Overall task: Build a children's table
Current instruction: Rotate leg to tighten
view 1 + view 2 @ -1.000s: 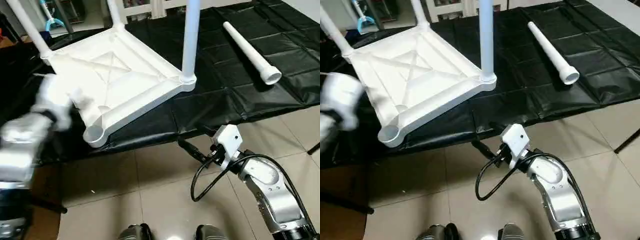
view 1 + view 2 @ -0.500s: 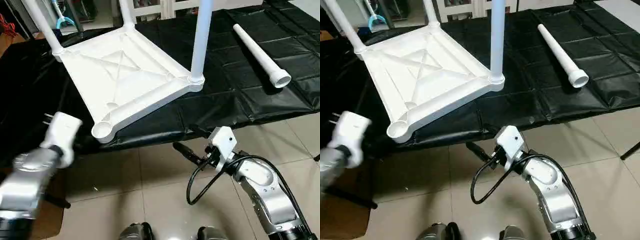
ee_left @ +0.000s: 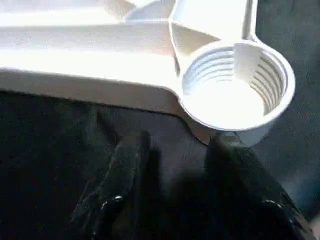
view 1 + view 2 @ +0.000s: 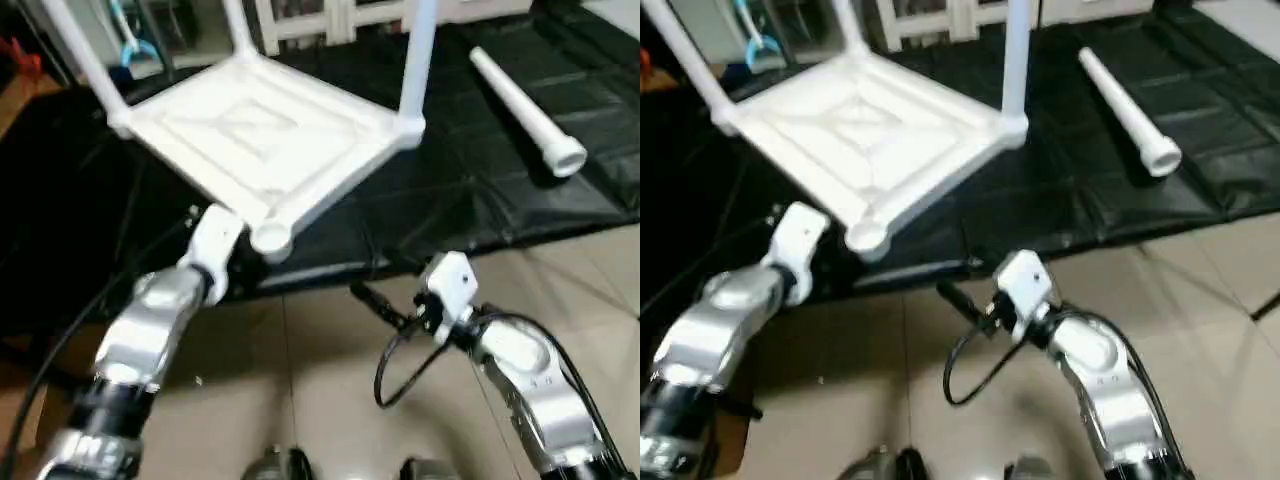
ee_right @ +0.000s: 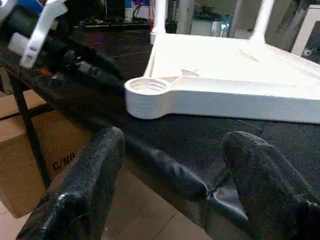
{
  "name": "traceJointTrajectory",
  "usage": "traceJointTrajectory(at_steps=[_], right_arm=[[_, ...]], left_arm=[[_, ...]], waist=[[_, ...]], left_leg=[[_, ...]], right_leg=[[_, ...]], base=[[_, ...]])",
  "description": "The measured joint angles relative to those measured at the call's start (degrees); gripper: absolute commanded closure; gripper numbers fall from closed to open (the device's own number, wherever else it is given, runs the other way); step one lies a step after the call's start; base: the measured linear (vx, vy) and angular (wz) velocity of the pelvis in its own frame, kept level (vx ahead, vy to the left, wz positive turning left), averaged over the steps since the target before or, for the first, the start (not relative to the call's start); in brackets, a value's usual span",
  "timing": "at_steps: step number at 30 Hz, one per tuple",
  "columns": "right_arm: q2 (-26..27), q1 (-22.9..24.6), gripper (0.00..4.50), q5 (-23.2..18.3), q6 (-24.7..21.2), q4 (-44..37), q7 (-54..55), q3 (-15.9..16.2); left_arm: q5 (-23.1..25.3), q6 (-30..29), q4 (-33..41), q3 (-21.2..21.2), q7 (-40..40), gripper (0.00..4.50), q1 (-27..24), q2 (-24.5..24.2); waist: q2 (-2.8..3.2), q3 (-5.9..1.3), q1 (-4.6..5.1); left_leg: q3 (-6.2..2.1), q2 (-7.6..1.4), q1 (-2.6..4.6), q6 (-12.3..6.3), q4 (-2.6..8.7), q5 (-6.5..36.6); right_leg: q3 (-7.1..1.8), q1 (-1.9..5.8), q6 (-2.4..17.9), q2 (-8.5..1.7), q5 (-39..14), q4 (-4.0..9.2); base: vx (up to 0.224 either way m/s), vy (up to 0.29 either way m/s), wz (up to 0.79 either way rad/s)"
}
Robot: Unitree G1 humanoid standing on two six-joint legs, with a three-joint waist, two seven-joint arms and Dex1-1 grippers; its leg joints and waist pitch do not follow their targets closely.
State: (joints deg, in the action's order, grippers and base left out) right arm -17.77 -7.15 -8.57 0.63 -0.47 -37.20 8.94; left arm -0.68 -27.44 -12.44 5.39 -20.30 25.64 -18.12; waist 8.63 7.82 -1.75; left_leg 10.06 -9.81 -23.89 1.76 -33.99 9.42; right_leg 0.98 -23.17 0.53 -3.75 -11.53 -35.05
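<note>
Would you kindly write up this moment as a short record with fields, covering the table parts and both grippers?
tabletop: upside down on the black cover
legs fitted: three, standing up from corner sockets
empty socket: threaded, at the near corner
loose leg: lying on the cover, to the right
left gripper: open, just short of the empty socket, holding nothing
right gripper: open, empty, off the cover's near edge

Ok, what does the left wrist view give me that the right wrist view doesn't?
Left wrist view alone: looking down into the empty corner socket, its inner thread rings visible, with the open left gripper just short of it over the black cover.

Right wrist view alone: the socket's smooth outside from the side, two fitted legs rising from the far corners, a cardboard box under the bench, and the open right gripper well back from the tabletop.

Both: the same socket, tabletop edge and black cover.
</note>
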Motion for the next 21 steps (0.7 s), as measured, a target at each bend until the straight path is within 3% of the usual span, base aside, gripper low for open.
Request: traceJointTrajectory(at_steps=[7,11,13,16,21], right_arm=[[0.0,0.3,1.06,0.2,0.1,-0.7,0.5,0.1],[-0.6,0.7,1.06,0.2,0.2,-1.2,0.5,-0.1],[-0.7,0.7,1.06,0.2,0.2,-1.2,0.5,-0.3],[-0.8,0.7,1.06,0.2,0.2,-1.2,0.4,-0.3],[-0.5,0.4,1.06,0.1,0.2,-1.2,-0.3,0.3]], left_arm=[[-0.5,8.3,0.6,-0.2,-0.5,2.32,0.5,0.9],[-5.8,10.0,7.6,-1.9,-7.4,2.32,-5.8,-0.9],[-11.2,9.0,11.5,-3.1,-14.0,2.32,-9.9,-1.9],[-16.7,7.2,16.7,-0.9,-22.4,2.32,-14.1,-4.0],[-12.1,10.2,10.9,4.5,-23.1,2.32,-12.1,-3.1]], waist=[[0.14,-0.10,-0.01],[0.20,-0.14,0.24],[0.19,-0.15,0.13],[0.19,-0.15,-0.11],[0.18,-0.14,-0.18]], left_leg=[[-0.02,0.02,-0.28,-0.35,-0.26,-0.1],[-0.01,-0.01,-0.22,-0.30,-0.23,-0.1],[-0.01,-0.03,-0.20,-0.28,-0.20,-0.1],[0.03,-0.02,-0.19,-0.27,-0.20,-0.1],[0.40,0.04,-0.15,-0.28,-0.16,-0.1]], right_leg=[[0.06,-0.08,-0.1,-0.08,0.0,0.05],[0.07,-0.08,-0.1,-0.07,0.0,0.03],[0.08,-0.10,-0.1,-0.07,0.0,-0.01],[0.06,-0.08,-0.1,-0.08,0.0,-0.01],[0.00,0.01,-0.2,-0.36,-0.1,-0.03]], base=[[0.000,0.000,0.00],[0.000,0.000,0.00],[0.000,0.000,0.00],[0.000,0.000,0.00],[0.000,0.000,0.00]])
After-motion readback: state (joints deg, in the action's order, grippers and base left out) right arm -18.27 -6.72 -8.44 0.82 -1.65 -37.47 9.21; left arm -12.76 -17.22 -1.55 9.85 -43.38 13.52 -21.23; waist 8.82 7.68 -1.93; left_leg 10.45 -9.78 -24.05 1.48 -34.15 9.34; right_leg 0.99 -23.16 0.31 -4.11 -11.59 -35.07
